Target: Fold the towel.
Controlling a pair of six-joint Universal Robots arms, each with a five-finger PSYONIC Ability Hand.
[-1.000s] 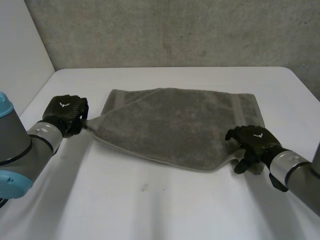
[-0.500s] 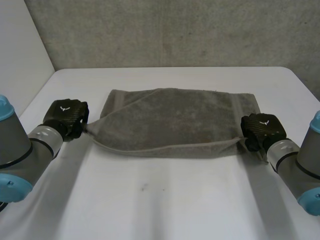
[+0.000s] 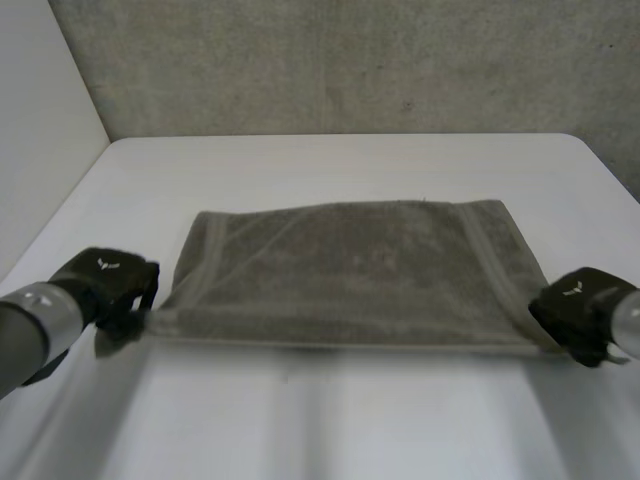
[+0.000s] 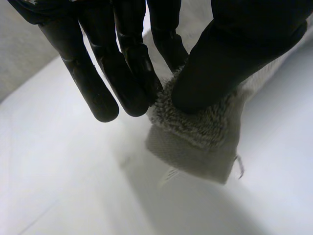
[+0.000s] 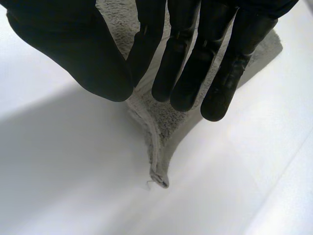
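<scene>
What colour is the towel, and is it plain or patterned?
Grey towel, plain apart from a woven band near each short end; clearest in the head view.

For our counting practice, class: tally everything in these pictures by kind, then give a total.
Towels: 1, the grey terry-cloth towel.
Robot hands: 2, the black left hand and black right hand, each pinching a near corner of it.
Tables: 1, the white table.
Total: 4.

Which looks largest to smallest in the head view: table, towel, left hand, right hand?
1. table
2. towel
3. left hand and right hand: they look about alike, so I would not rank them.
</scene>
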